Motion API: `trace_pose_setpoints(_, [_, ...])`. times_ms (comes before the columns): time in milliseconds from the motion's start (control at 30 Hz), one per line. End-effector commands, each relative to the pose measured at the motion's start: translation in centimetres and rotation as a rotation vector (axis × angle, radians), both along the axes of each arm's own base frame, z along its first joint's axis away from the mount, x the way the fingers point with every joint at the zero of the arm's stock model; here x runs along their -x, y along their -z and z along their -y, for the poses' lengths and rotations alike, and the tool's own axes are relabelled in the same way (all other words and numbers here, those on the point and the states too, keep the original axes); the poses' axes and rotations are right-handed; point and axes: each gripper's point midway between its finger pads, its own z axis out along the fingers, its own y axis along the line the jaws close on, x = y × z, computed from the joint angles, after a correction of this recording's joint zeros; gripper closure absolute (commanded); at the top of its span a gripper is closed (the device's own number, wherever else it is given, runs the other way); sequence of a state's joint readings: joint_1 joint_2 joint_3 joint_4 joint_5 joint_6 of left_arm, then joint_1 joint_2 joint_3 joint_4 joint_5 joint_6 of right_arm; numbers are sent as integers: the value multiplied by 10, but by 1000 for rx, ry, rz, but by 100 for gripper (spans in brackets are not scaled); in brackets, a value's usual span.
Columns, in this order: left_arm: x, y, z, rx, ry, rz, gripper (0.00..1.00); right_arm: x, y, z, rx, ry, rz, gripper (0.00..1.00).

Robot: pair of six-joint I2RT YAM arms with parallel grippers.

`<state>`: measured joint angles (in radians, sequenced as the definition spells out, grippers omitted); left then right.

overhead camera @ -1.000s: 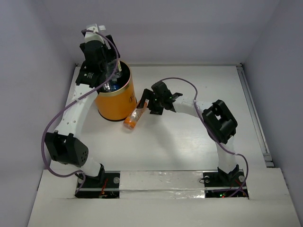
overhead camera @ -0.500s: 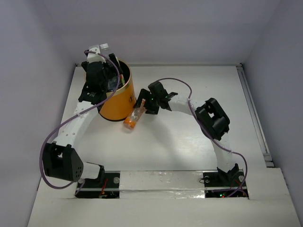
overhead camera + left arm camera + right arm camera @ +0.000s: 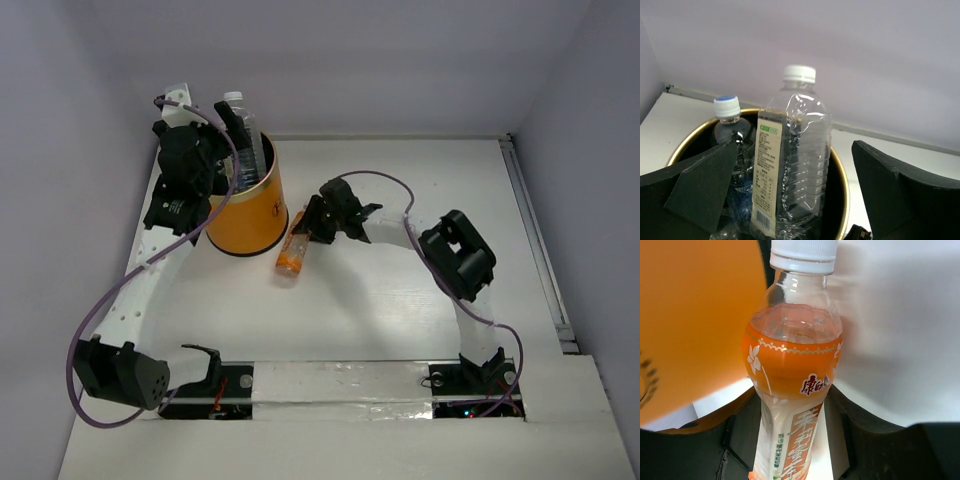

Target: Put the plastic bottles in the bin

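Bin [image 3: 250, 215] sits just beside the orange bottle [image 3: 790, 390] lying on the surface [image 3: 400, 320] between your right fingers [image 3: 867, 412]; clamp unconfirmed. Squeeze its waist firmly before lifting. Your left fingers [image 3: 890, 180] gape wide over a standing clear bottle [image 3: 790, 165].

white left arm [image 3: 150, 265] and right arm [image 3: 385, 230] with black joint blocks [image 3: 460, 255], black left gripper [image 3: 797, 195] and right gripper [image 3: 800, 435], thin purple cables [image 3: 88, 322].
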<state>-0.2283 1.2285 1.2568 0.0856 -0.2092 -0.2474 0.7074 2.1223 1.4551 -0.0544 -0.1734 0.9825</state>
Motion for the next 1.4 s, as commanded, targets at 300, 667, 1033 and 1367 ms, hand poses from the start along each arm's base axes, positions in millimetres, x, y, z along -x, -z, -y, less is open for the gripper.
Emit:
trace_pose_setpoints(300, [69,-116,2,150,79,150,1,20,-246,51,-174,65,540,59])
trace_pose_setpoints(667, [149,-208,3,433,197,370,44,-6,-422,10,-162,76,983,55])
trace_pose_setpoints(1033, [150,-192,-5,442,138,291,64,-36,-434,-81,-149,-30,1240,53])
trace_pose_setpoints(1367, [148,-176,-7,386,120,252,63,-12,-364,-141,78,-191,1333,43])
